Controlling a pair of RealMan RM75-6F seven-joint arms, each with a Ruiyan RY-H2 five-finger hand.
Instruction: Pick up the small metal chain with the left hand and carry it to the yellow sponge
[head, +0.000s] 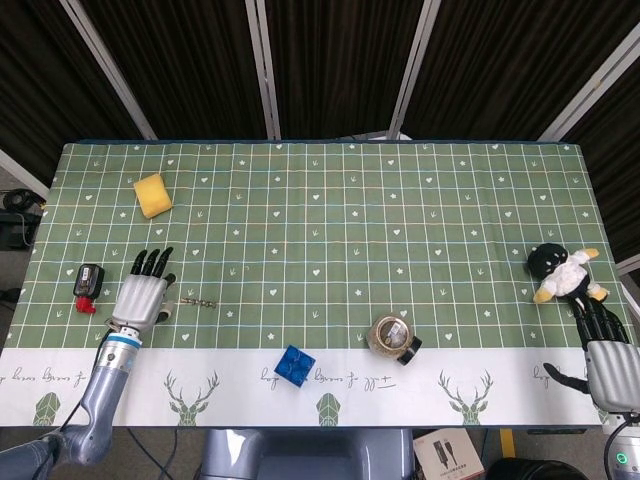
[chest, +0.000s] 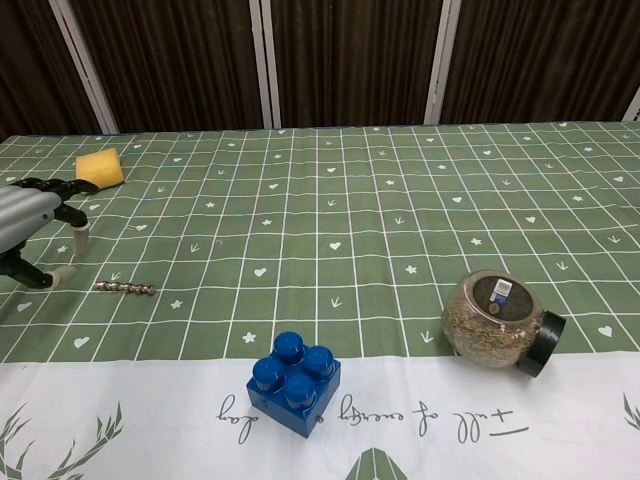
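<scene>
The small metal chain (head: 199, 301) (chest: 125, 288) lies stretched out flat on the green cloth. My left hand (head: 143, 293) (chest: 35, 225) hovers just left of it, fingers spread and holding nothing. The yellow sponge (head: 152, 194) (chest: 99, 169) sits at the far left of the table, well beyond the chain. My right hand (head: 608, 360) hovers over the table's right front corner, fingers extended and apart, holding nothing; the chest view does not show it.
A small black and red object (head: 87, 282) lies left of my left hand. A blue brick (head: 294, 364) (chest: 293, 382) and a tipped jar (head: 392, 339) (chest: 499, 322) lie near the front edge. A penguin plush (head: 562, 272) sits at the right.
</scene>
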